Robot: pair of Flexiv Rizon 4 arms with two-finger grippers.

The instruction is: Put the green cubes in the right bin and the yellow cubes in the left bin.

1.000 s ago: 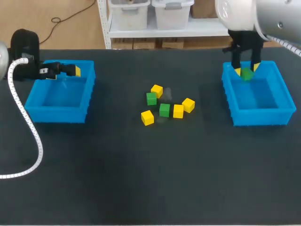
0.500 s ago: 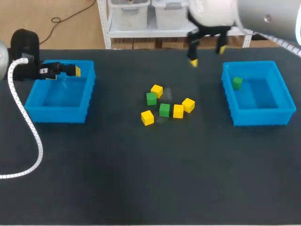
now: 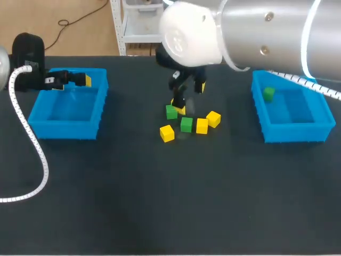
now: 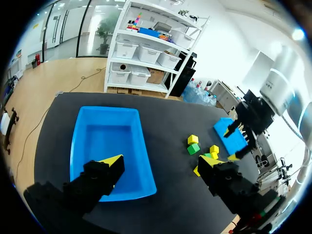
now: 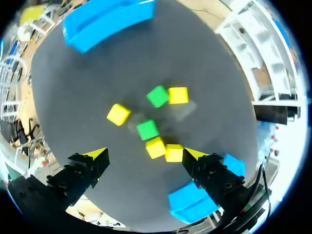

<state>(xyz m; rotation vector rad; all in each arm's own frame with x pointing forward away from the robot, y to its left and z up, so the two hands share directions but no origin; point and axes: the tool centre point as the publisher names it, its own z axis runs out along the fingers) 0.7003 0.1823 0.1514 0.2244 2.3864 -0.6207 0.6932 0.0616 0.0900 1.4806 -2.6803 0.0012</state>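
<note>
The right arm (image 3: 256,32) has swung away from the right bin (image 3: 295,133), at 3 o'clock on the surface (image 3: 160,202), and now hangs over the loose cubes near the middle. A second ago its jaws held a green cube above that bin. Half a second ago they were already apart and leaving. Now that cube (image 3: 268,94) lies inside the bin, in its 11 o'clock corner. The right jaws stand wide open and empty, with the cluster straight ahead of them.

So one green cube is sorted, and I judge the arm is lining up its next pick. Six cubes remain on the surface. Two are green (image 3: 171,112) (image 3: 186,124). Four are yellow: one at 7 o'clock of the cluster (image 3: 167,133), two at its 3 o'clock side (image 3: 202,126) (image 3: 213,118), and one at 12 o'clock (image 5: 178,95), partly hidden under the jaws in the head view. In that view the jaws sit closest to the yellow cube at 12 o'clock of the cluster.

The left arm (image 3: 29,53) has not moved. Its jaws are open and empty over the 12 o'clock rim of the left bin (image 3: 64,130), at 9 o'clock on the surface, which holds no cube.

No label or writing can be read on the cubes, bins or surface.
</note>
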